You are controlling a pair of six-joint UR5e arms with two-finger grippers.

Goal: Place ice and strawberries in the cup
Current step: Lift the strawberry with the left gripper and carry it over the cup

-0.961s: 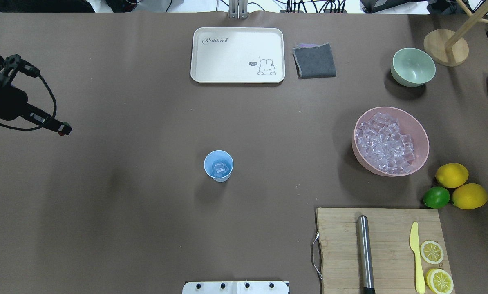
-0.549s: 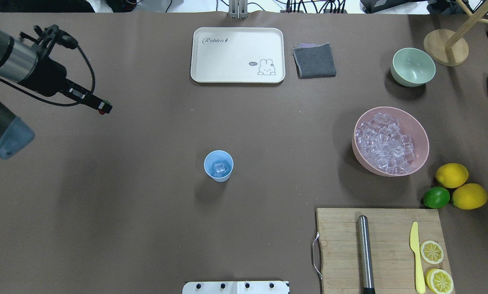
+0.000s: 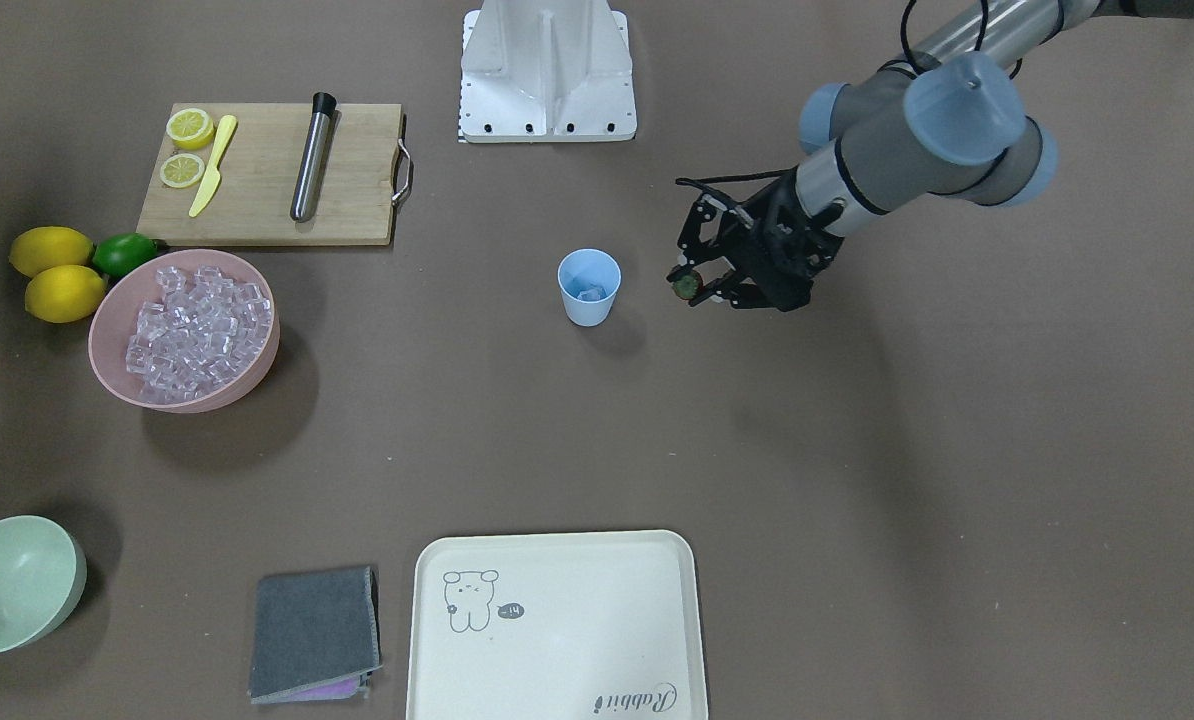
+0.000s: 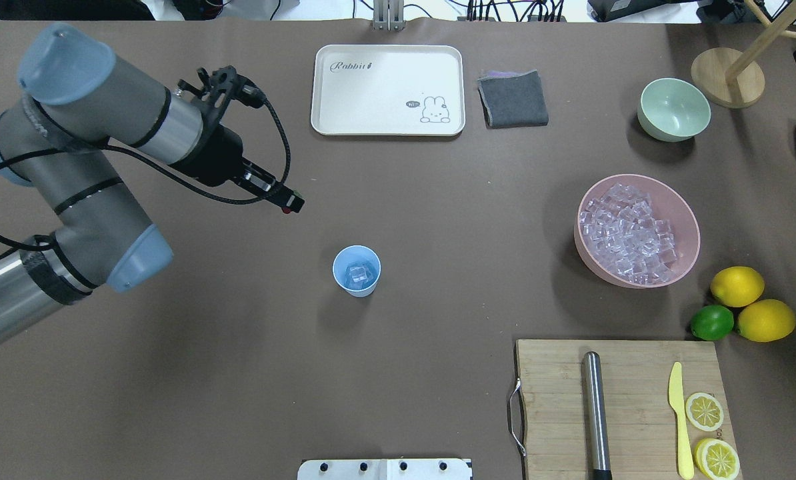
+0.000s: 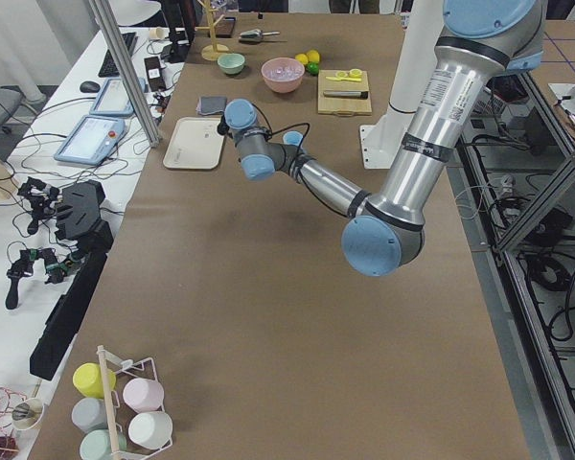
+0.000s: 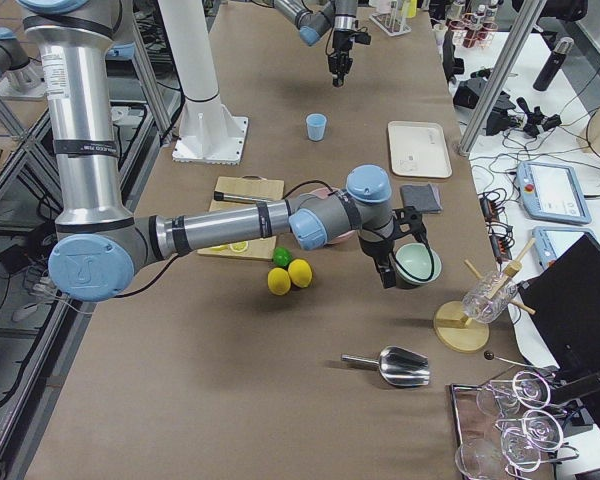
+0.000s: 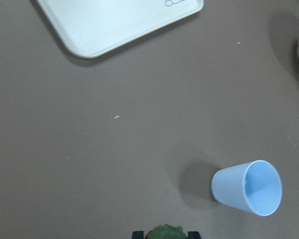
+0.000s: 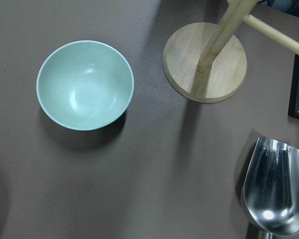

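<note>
**Where everything sits, seen from overhead**

We find the cup (image 4: 357,270) near the middle of the frame, with ice (image 4: 357,273) in it. Up and left of it, apart from it, hangs the left gripper (image 4: 293,203), the strawberry (image 3: 685,286) between its fingers. Along the top lie the tray (image 4: 371,100), the cloth (image 4: 513,99) just right of it, then the empty bowl (image 4: 674,109) and the stand (image 4: 727,77) in the upper right corner. At middle right the larger bowl (image 4: 686,220) holds the ice pile (image 4: 628,233). Below and right of it, two lemons (image 4: 737,286) and a lime (image 4: 711,322) lie close together. At lower right the cutting board (image 4: 551,400) carries a rod (image 4: 595,413), a knife (image 4: 679,420) and two lemon slices (image 4: 705,411).
</note>
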